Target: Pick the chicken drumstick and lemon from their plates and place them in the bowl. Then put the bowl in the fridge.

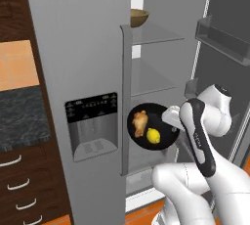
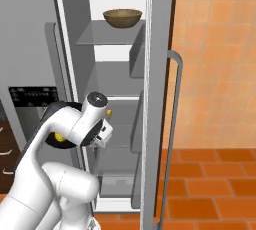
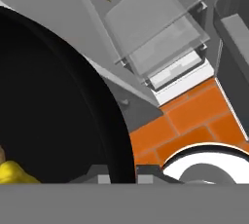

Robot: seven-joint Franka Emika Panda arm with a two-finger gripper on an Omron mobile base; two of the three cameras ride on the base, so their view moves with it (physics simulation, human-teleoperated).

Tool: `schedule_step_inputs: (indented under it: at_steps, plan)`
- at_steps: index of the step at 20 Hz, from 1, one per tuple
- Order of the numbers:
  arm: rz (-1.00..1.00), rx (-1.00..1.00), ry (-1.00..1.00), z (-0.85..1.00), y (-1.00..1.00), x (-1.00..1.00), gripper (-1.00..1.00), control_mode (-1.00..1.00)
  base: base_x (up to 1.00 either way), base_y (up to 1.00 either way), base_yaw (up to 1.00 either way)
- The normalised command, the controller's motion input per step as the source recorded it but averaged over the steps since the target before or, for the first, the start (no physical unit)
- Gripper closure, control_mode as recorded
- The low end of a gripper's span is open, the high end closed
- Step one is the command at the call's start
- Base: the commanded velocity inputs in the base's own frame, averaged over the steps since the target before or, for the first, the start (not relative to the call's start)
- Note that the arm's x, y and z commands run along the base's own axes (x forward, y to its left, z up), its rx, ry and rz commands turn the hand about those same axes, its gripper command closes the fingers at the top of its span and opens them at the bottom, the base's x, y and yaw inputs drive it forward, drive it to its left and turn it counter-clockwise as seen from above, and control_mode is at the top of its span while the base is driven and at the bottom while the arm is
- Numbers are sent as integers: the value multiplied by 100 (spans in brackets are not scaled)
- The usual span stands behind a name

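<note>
Carrying the loaded bowl (image 1: 152, 127) toward the open fridge (image 1: 161, 48) is the step in hand, to judge from the left base view: the black bowl hangs in front of the fridge opening, just beside the edge of the closed door with the dispenser panel (image 1: 92, 126). The drumstick (image 1: 140, 122) and the lemon (image 1: 154, 135) lie side by side inside it, so the filling part looks done. The claw (image 1: 172, 117) meets the bowl's right rim; its tips are hard to make out here, but it is clamped shut on that rim. A wooden bowl (image 1: 138, 17) sits on the top glass shelf, and the shelf (image 1: 152, 81) just above the black bowl looks bare.

From the right base view, the arm's wrist hides most of the bowl (image 2: 52, 141); a sliver of dark rim and a spot of yellow lemon (image 2: 59, 137) show to its left. The fridge's right door (image 2: 160, 99) stands open, edge-on, and the wooden bowl (image 2: 122, 17) rests high up.

Along the hand view, the bowl's black inside (image 3: 53, 116) fills the left, with the lemon (image 3: 13, 173) at the bottom corner. Glass shelves (image 3: 160, 28) and orange floor tiles (image 3: 194, 116) lie beyond.

The next move likely calls for pushing the bowl level into the fridge, clearing the door edge, and setting it flat on a free shelf before letting go.
</note>
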Motion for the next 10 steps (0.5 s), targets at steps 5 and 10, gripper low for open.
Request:
schedule_step_inputs:
  at_steps: [5, 10]
  plan:
    - [-59, -1, -11, 60, 23, 88, 100, -100, 0, 0, 0]
    - [-39, 9, 0, 85, -14, 99, 100, -100, 0, 0, 0]
